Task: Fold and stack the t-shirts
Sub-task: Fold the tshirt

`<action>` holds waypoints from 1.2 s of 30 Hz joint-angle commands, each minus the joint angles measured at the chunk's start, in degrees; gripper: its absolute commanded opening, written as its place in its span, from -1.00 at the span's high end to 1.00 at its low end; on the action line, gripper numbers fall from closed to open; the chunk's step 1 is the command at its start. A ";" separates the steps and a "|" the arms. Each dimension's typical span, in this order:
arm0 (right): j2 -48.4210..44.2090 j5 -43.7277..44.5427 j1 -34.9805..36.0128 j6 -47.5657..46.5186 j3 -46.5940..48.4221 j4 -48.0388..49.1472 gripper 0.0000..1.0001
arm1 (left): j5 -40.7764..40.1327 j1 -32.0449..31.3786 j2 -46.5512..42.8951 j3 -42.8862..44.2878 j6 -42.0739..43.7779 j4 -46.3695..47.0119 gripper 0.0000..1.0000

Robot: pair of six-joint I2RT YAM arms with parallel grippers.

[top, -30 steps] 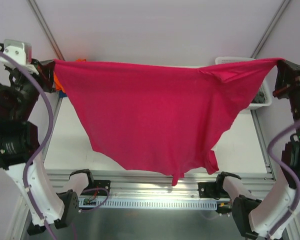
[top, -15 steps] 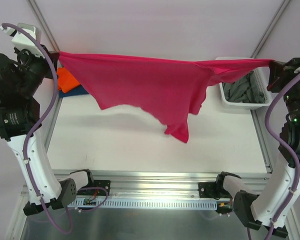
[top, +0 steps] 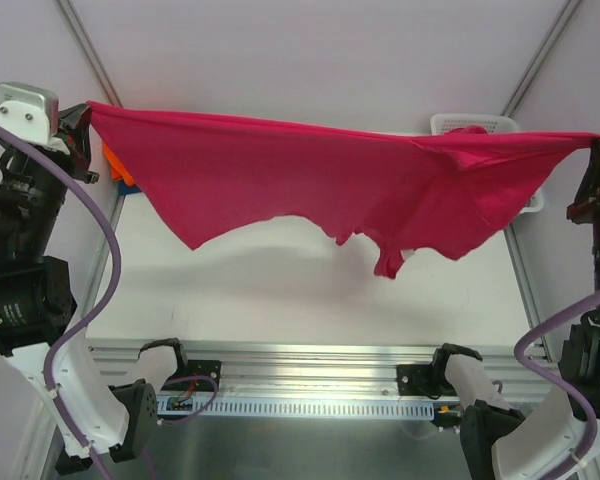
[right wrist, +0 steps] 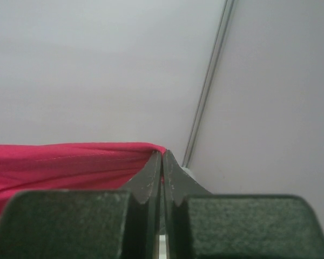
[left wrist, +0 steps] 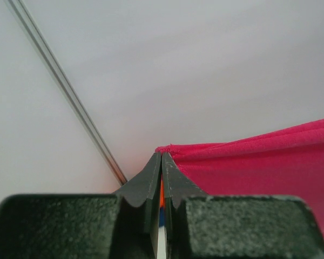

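Observation:
A large magenta-pink t-shirt (top: 320,180) hangs stretched in the air across the table, high above it. My left gripper (top: 87,108) is shut on its left corner; in the left wrist view the cloth (left wrist: 259,167) runs off to the right from the pinched fingertips (left wrist: 162,156). My right gripper (top: 595,140) is shut on the opposite corner, and the right wrist view shows the cloth (right wrist: 65,162) leaving to the left of the gripper (right wrist: 161,155). The lower edge dangles loose, with a sleeve (top: 390,262) hanging lowest. An orange t-shirt (top: 115,165) peeks out behind the left corner.
A white lattice basket (top: 480,124) stands at the back right, mostly hidden behind the pink cloth. The white table top (top: 280,300) lies below, with the aluminium rail (top: 310,360) and both arm bases at its near edge.
Both arms have swung the shirt: it billowed wide toward the camera, dropped back lower, and now is lifted and stretched wider again, with its lower edge trailing.

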 commanded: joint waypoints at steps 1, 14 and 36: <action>0.81 7.41 -0.46 -5.06 3.76 5.32 0.99 | -5.52 0.74 0.74 1.29 4.33 4.11 1.00; 21.45 -1.61 -0.02 -0.95 2.99 9.29 0.99 | -3.06 0.74 19.09 -2.13 12.16 7.80 1.00; 72.09 -4.28 18.52 0.02 -2.83 1.72 0.99 | -9.74 -4.27 69.55 4.97 18.40 7.54 1.00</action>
